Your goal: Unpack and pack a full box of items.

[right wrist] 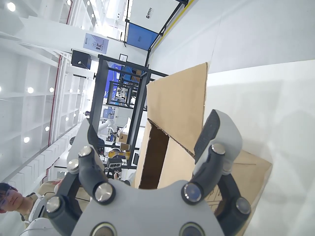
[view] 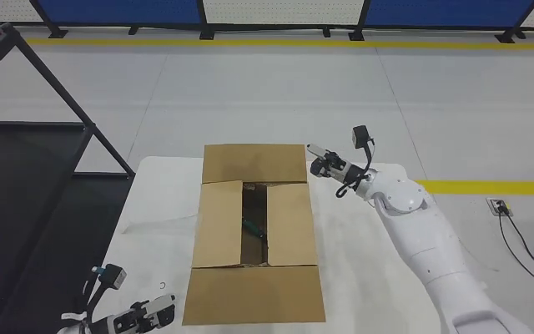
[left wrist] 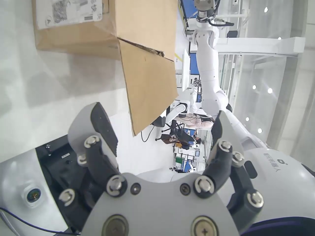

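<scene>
Evidently my right gripper (view: 318, 159) and left gripper (view: 161, 311) stood spread, empty; I judged the box (view: 254, 294), centre frame, needed its flaps (view: 219, 225) folded outward first.

White-shelled robot arms, each ending in a grey and black hand.
The right arm (view: 417, 225) wore smooth, glossy white shells with rounded joints, and black cables (left wrist: 221, 21) looped at its wrist near a small black camera (view: 361, 136) on a stalk. The right hand (right wrist: 151, 126) had a pale grey metal palm plate, black link bars pinned with round silver screws (right wrist: 102, 192), and white finger shells faced with dark textured pads (right wrist: 208, 130). The left hand (left wrist: 160, 114) was built alike, with cross-head screws (left wrist: 205, 227) in its plate. A grey marking (left wrist: 278, 164) sat on a white shell beside it.
</scene>
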You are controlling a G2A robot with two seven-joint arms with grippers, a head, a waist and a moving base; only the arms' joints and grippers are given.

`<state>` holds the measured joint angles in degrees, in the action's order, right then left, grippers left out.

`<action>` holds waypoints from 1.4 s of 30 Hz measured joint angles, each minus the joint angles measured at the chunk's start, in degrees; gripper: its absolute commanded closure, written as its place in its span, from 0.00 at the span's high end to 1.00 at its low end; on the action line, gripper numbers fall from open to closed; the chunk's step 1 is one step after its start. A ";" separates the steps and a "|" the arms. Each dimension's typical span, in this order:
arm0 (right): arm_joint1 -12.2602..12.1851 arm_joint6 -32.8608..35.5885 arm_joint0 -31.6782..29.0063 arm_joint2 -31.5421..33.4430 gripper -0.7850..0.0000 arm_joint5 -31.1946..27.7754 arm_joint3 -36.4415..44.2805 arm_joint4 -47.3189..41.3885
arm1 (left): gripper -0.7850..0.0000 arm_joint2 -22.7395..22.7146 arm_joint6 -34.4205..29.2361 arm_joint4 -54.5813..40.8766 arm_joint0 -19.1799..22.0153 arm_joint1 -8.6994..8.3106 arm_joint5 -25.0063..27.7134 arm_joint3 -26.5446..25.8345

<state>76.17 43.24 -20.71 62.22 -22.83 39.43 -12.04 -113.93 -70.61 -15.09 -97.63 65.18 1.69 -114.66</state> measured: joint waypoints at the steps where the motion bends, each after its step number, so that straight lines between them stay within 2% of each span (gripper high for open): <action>1: 0.00 0.00 0.00 0.00 1.00 0.00 0.00 0.00 | 1.00 0.00 0.00 0.00 0.00 0.00 0.00 0.00; 4: 0.08 -0.72 -0.67 -0.25 1.00 0.88 0.94 0.25 | 1.00 0.15 0.22 -0.18 0.01 0.01 -0.13 0.01; 7: 0.49 -5.96 -0.60 -1.03 1.00 3.93 0.97 2.60 | 1.00 1.57 2.29 -0.90 0.42 -0.02 -1.42 -0.33; 11: 1.43 -9.72 0.32 -2.16 1.00 4.68 -1.15 2.84 | 1.00 2.52 1.37 -1.06 0.70 -0.39 -2.31 -0.96; 17: 3.30 -6.15 3.24 -4.15 1.00 3.93 -7.45 0.28 | 1.00 2.34 0.85 -3.90 0.34 -0.79 -3.22 -0.67; 21: 4.41 -2.77 4.70 -4.48 1.00 1.02 -10.85 -2.67 | 1.00 2.33 1.12 -7.07 0.35 -0.97 -3.80 -0.10; 27: 4.67 1.22 6.09 -3.14 1.00 -3.78 -13.74 -5.97 | 1.00 2.63 3.76 -9.60 0.61 -1.13 -3.87 0.27; 36: 3.77 9.93 5.90 -0.17 1.00 -8.91 -12.03 -10.63 | 1.00 2.46 9.67 -19.22 1.20 -0.95 -4.60 -0.46; 42: 3.01 12.67 4.84 0.78 1.00 -9.14 -8.75 -10.35 | 1.00 1.84 10.62 -16.54 0.41 -1.25 -3.14 -0.89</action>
<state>79.17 55.90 -15.87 63.01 -31.97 30.68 -22.39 -112.09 -60.00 -31.62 -97.22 63.93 -1.45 -115.55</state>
